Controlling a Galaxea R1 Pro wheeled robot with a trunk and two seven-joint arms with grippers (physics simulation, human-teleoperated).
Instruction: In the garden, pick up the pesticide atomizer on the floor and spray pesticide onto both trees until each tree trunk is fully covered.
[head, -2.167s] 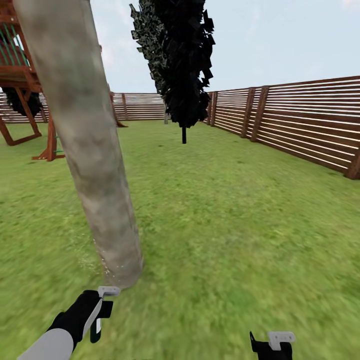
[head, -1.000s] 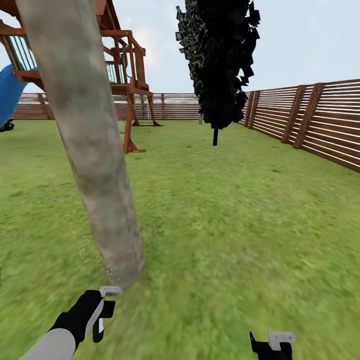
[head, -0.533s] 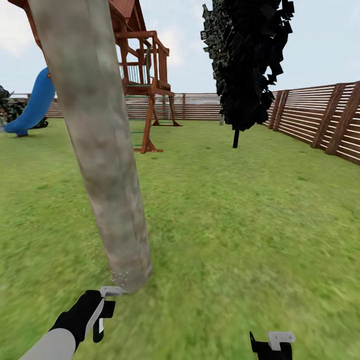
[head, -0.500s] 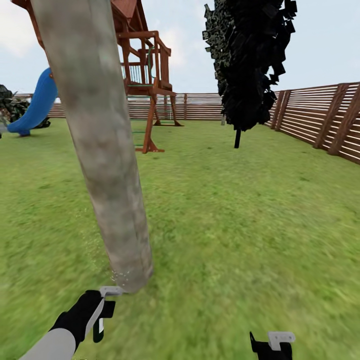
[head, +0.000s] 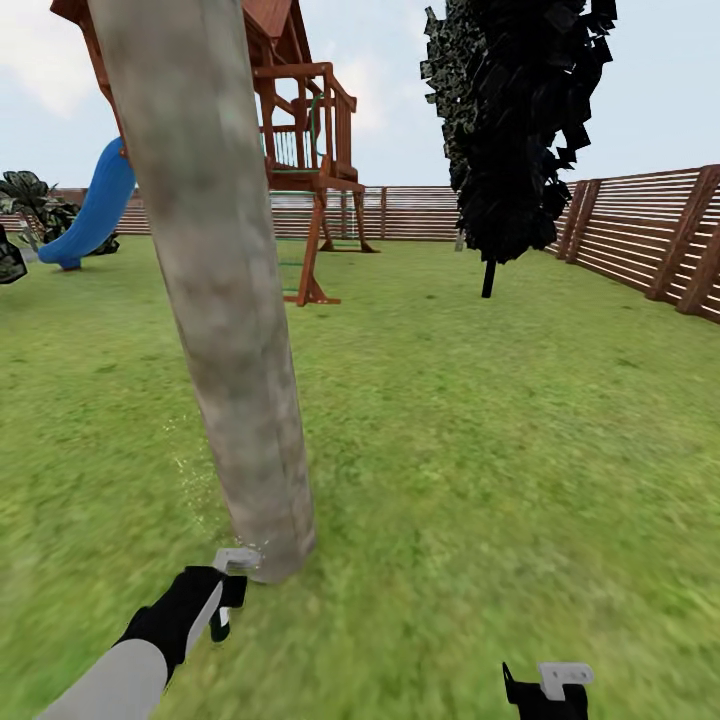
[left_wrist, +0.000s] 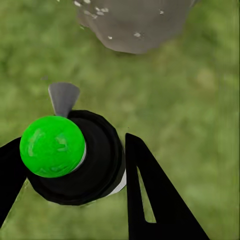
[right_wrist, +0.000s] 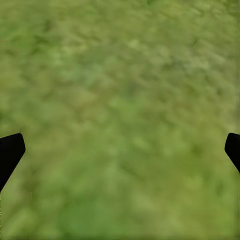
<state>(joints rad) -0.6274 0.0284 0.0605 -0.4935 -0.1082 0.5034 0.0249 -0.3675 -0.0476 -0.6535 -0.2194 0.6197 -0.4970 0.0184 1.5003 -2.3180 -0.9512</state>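
1. Head view showed the left gripper (head: 228, 590) low at the foot of the tree trunk (head: 225, 300), which rose as a thick grey-tan mottled column from the grass floor (head: 480, 440).
2. Left wrist view showed the pesticide atomizer (left_wrist: 75, 155), a black body with a bright green cap and a grey nozzle, clamped between the two black fingers (left_wrist: 150, 195), so the jaws were closed onto it.
3. Its nozzle pointed toward the base of the trunk, and small pale droplets speckled the bark there and the air just beside it.
4. The right gripper (head: 548, 690) hung low over bare grass, well apart from the trunk; in the right wrist view its fingertips (right_wrist: 11, 150) sat at opposite edges, so the jaws stood wide apart with nothing between them.
5. Farther back stood a black cone-shaped tree (head: 520, 130), a wooden play tower (head: 310, 150) with a blue slide (head: 90, 210), and the slatted brown fence (head: 640, 240) ringing the garden.
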